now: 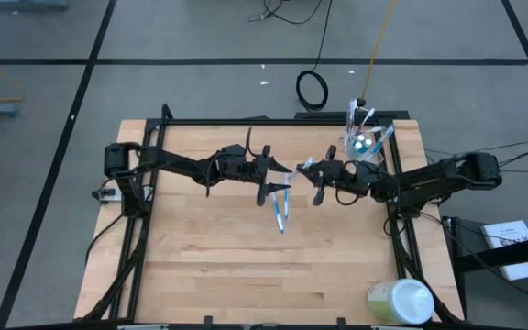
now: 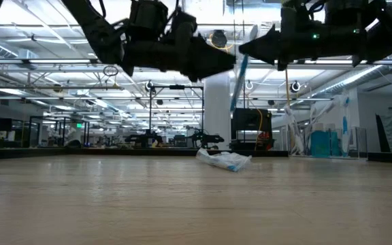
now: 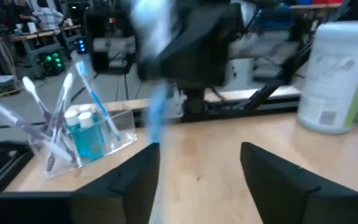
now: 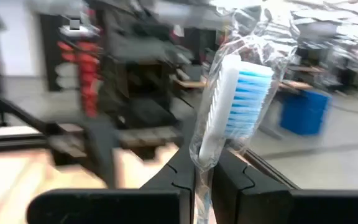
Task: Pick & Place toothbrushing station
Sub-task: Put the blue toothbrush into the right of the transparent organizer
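My right gripper (image 4: 204, 168) is shut on a white toothbrush with blue bristles (image 4: 238, 93), still in its clear wrapper. It holds the brush above the middle of the table (image 1: 308, 169). My left gripper (image 3: 197, 162) faces it from the left (image 1: 289, 174), fingers open. The brush's blue handle (image 3: 157, 118) hangs just in front of them, close to one finger. Two more wrapped brushes lie flat on the wood below (image 2: 224, 160). The clear cup (image 1: 363, 145) at the far right holds several brushes and white-capped teal tubes (image 3: 86, 134). My right gripper pinches the wrapped toothbrush between its two fingers, on the neck just under the head (image 4: 202, 163). The fingers come level from the table's right and lie across the brush. The brush stands nearly upright, head up, handle hanging below (image 2: 235, 85), clear of the table. My left gripper: I cannot tell whether the blurred handle touches its finger (image 3: 143, 180).
A large pale green-and-white round container (image 1: 400, 301) lies at the near right corner and also shows in the left wrist view (image 3: 337, 74). A black frame (image 1: 273, 120) edges the wooden table. Bare wood spreads across the near half (image 1: 246, 275).
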{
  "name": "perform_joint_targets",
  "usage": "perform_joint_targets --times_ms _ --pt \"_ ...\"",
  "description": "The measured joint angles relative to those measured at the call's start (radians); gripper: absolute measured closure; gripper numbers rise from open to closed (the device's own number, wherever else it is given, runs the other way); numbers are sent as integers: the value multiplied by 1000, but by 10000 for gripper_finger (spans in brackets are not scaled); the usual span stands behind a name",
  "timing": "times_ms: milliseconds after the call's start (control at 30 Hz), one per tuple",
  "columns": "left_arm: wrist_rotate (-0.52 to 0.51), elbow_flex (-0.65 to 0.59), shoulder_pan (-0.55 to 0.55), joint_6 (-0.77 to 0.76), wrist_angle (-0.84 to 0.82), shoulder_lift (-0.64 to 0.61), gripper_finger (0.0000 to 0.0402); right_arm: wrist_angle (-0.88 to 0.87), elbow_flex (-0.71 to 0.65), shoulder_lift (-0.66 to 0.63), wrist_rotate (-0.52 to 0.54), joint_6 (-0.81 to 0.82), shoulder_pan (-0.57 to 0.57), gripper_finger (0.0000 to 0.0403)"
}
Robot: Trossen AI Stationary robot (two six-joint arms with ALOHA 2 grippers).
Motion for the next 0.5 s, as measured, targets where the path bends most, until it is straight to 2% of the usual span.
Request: perform_joint_targets --times_ms 300,400,500 --pt "9 1 37 5 -239 -188 138 -442 -1 -342 224 46 11 385" --pt "10 2 57 1 -306 -214 138 -589 -1 -444 369 67 33 385" --pt "8 1 71 -6 -334 -215 142 -728 0 -526 559 107 60 385"
